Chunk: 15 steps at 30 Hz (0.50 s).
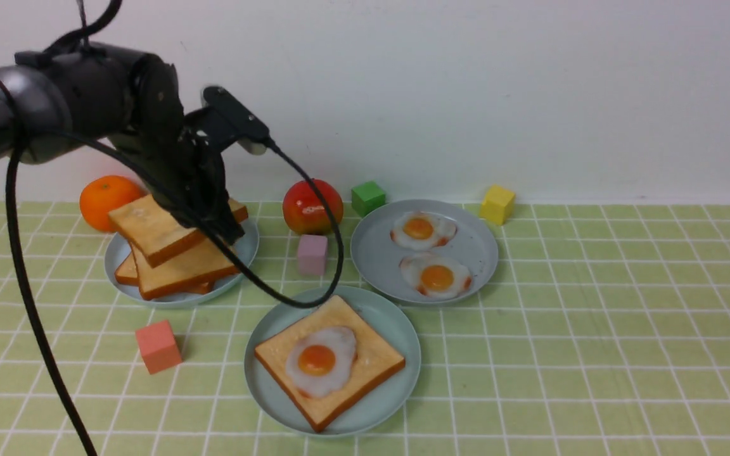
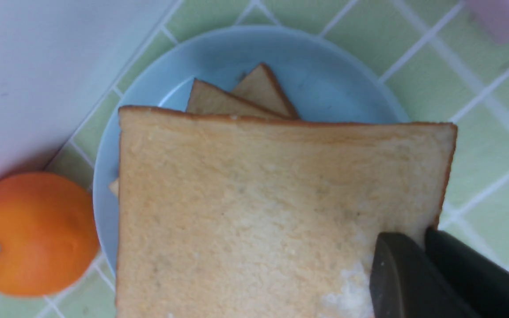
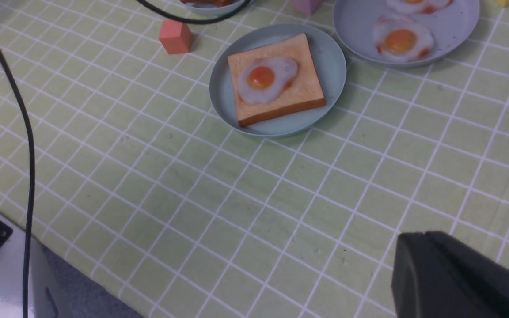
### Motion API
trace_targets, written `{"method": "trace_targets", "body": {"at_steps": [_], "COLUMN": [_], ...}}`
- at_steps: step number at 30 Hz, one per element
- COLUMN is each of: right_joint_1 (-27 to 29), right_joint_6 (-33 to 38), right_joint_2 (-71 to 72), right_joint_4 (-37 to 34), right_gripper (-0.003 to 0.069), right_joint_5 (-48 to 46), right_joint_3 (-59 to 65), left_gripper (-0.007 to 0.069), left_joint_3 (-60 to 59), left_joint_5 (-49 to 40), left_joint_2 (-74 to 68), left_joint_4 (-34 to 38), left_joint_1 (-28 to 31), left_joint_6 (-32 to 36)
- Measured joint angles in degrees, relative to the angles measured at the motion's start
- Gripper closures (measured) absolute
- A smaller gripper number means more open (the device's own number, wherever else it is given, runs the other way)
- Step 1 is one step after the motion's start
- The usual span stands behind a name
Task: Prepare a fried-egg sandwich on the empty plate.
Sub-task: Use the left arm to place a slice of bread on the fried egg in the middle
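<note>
Golden toast slice, likely light and squashy, its edge grasped by the left fingers; pinch the crust gently; mint plate holds egg, probably slippery, on bread; right fingers clenched.

- A plain, pale wall rises straight up behind the counter, running across the whole width in front of me.
- Light green covers the counter, crossed by white lines that make a grid of squares.
- The counter's far edge meets the foot of the wall.
- Beyond the counter's near edge I can see a patch of dark, bluish-grey floor.
- The light looks soft and even, with only faint shading on the wall.
</note>
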State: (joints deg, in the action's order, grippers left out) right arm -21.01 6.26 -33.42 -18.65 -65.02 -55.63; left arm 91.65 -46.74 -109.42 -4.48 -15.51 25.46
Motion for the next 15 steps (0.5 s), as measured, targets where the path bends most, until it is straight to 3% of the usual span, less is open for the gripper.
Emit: {"method": "trace_targets", "body": {"at_steps": [10,15], "right_joint_1": [0.0,0.0], "right_joint_6": [0.0,0.0], "right_joint_2": [0.0,0.0], "right_joint_4": [0.0,-0.4], "right_gripper": [0.0631,0.0631], "right_joint_5": [-2.6,-2.6], "right_joint_3": [0.0,0.0], "left_gripper": [0.0600,0.0600], "left_joint_3": [-12.8,-16.3], "left_joint_5": [-2.3,2.2], "left_joint_2": [8.4,7.5], "left_joint_4": [-3.3,-4.0], "left_joint_1": [-19.2,-25.0], "left_joint_6": [-21.5,-26.4]}}
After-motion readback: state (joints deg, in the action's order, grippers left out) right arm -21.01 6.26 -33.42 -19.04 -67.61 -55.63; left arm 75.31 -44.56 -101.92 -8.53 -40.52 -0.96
